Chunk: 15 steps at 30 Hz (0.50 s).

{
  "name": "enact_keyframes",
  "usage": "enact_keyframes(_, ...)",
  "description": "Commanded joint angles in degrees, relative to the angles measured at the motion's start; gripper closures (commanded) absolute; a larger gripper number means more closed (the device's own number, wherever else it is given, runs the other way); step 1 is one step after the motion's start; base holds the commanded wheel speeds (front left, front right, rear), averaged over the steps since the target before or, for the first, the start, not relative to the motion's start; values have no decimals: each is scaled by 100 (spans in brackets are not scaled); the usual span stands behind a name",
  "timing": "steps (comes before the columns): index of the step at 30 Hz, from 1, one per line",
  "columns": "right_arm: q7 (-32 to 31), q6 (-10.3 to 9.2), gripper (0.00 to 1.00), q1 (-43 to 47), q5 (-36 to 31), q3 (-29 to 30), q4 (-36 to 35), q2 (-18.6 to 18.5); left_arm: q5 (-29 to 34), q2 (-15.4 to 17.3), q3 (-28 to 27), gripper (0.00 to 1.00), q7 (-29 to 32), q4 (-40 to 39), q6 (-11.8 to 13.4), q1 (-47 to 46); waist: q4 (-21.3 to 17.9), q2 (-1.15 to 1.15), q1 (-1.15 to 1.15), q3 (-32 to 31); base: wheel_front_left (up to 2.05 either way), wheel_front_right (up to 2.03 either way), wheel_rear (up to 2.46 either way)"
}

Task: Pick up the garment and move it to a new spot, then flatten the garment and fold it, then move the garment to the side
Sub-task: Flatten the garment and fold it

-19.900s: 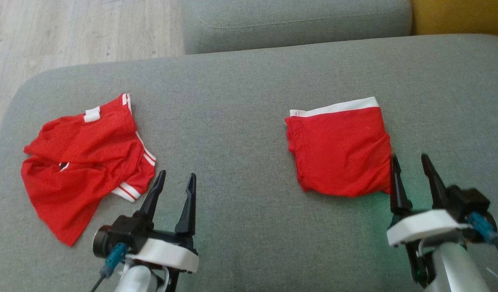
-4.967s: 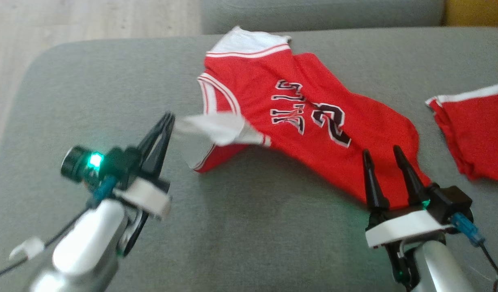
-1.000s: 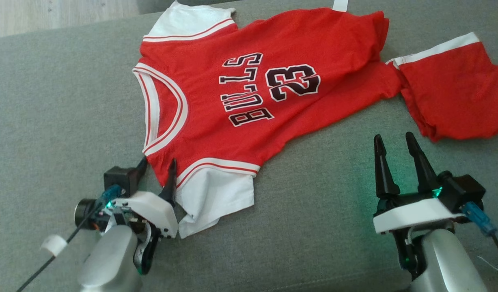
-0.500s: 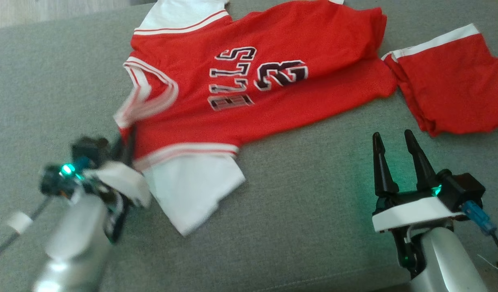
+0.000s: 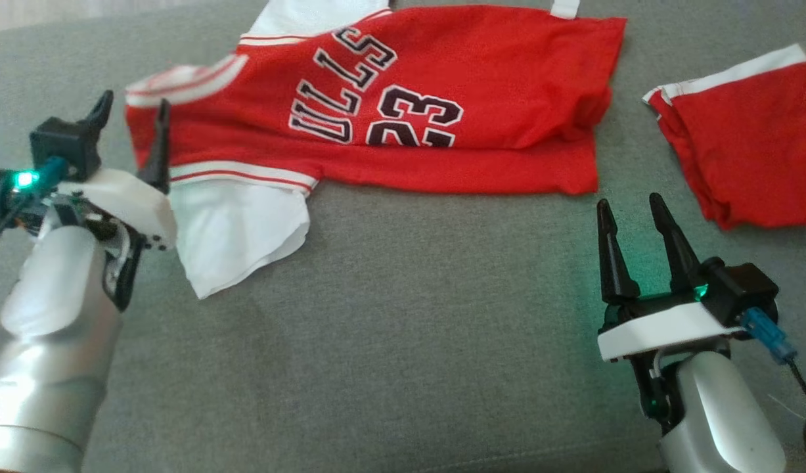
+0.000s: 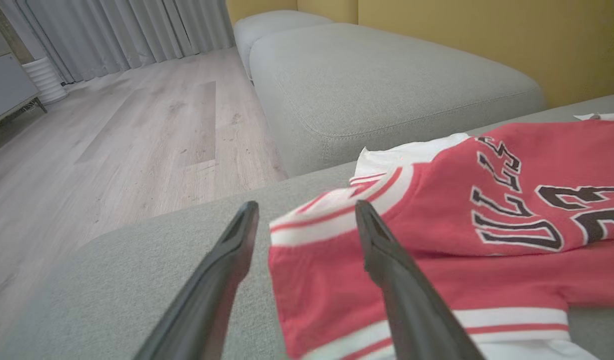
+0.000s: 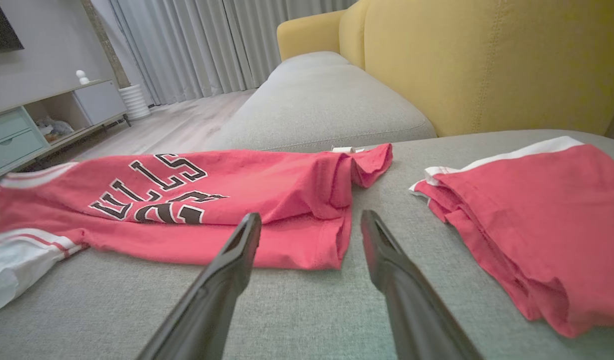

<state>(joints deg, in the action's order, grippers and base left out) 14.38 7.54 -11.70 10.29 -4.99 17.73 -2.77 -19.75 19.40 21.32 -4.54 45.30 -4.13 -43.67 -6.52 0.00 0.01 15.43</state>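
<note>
Garment: a red jersey with black lettering and white trim, stretched left to right across the far part of a grey sofa seat. One layer is doubled over along its length, and a white sleeve spills toward the near left. Folded red shorts sit at the far right of the same seat, just apart from the jersey's right end.

Around it I see pale wood floor off the left side, grey curtains at the far wall, a second grey cushion beyond, a yellow backrest and a low cabinet (drawers and an open shelf).

My left end effector sits at the jersey's left end with its fingers spread. They straddle the striped corner, one over bare upholstery and the other over red cloth, gripping nothing. My right end effector hovers nearer to me than the jersey's right hem, clear of the fabric. Its fingers are likewise parted and empty, pointing at the gap between jersey and shorts.
</note>
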Motion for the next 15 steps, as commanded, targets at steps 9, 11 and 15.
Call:
enact_keyframes(9, 56, -5, 0, -83, -57, 33, -64, -10, -311, -374, -203, 0, -877, -399, 49, 484, 459, 0, -1, -432, 0, 0, 0)
enact_keyframes(11, 57, -5, 0, -31, -51, 92, -52, -10, -352, -504, -229, 0, -958, -660, 140, 797, 596, 0, -1, -538, 0, 0, 0)
enact_keyframes(15, 58, -5, 0, 92, -42, 162, -36, -10, -428, -735, -296, 0, -1024, -1289, 326, 1516, 814, 0, -1, -696, 0, 0, 0)
